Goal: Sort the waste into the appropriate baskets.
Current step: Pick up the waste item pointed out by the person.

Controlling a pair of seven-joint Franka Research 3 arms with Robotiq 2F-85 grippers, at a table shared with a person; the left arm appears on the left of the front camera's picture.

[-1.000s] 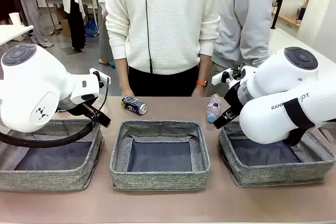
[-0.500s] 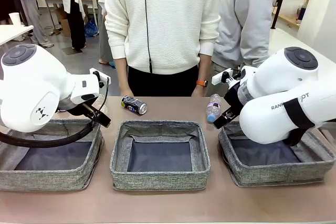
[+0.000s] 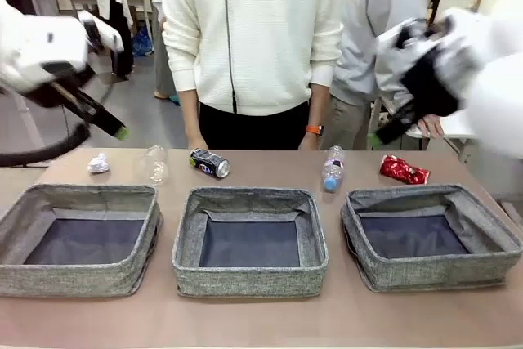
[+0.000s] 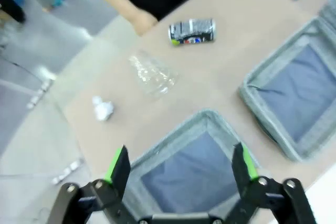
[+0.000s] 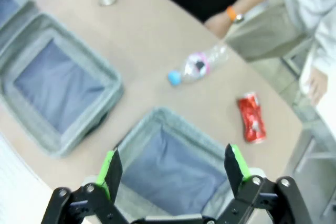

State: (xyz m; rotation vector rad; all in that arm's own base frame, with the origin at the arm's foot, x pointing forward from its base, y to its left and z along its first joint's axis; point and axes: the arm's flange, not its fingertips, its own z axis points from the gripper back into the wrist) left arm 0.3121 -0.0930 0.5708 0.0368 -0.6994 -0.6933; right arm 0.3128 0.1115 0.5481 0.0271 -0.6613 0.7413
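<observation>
A matt brown table spans the front view, its right end running out of frame. Behind it stands a person in a ribbed white sweater, cut off above the shoulders. Both white robot arms are smeared with blur and their outlines are hard to make out: the left arm is high at one side, the right arm high at the other.

Three low rectangular bins of grey woven fabric, with soft folded rims and dark lining, sit in a row: left basket, middle basket, right basket. The left gripper hangs above the left basket's corner, jaws spread wide and holding nothing. The right gripper gapes just as wide over the right basket, also unladen.

Beyond the bins lie a clear plastic bottle with pink label, a crushed clear bottle, a crushed red can, a dark blue can on its side and a crumpled white tissue.
</observation>
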